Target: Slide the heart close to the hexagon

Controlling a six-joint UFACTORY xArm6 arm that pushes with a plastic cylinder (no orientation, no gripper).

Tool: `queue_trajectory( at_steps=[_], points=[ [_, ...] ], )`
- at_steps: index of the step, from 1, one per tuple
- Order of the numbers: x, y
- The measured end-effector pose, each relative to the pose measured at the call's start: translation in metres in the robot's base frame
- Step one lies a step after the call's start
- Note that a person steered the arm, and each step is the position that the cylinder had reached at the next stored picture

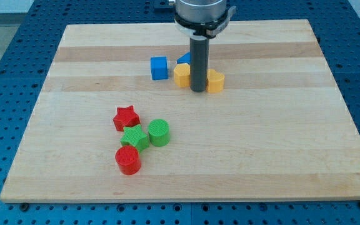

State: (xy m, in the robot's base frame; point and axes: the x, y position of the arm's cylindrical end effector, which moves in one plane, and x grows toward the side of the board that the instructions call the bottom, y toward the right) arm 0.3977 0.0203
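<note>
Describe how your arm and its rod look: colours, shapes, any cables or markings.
Only my arm's end shows at the view's top: a round silver-grey metal flange with a dark collar beneath it. From that hangs a straight, smooth, dark grey cylindrical rod, uniform in width down to my tip. I see no cables, labels or markings.

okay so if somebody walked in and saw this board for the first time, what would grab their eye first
Probably the thick dark rod coming down from the view's top, my tip resting between two yellow blocks, the yellow hexagon on the view's left and the yellow heart on the view's right. A blue cube sits just left of them. Next, the tight bunch toward the lower left: red star, green star, green cylinder and red cylinder.
</note>
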Motion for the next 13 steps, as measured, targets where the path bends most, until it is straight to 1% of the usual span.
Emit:
queue_trajectory(
  at_steps=[2, 3, 4, 5, 7, 8, 9, 10, 12, 13],
  points=[
    [0.065, 0.000],
    [0.078, 0.030],
    [0.063, 0.068],
    [0.063, 0.068],
    [0.035, 0.068],
    [0.033, 0.068],
    [0.016, 0.067],
    [0.016, 0.065],
    [-0.001, 0.058],
    [-0.002, 0.058]
  ],
)
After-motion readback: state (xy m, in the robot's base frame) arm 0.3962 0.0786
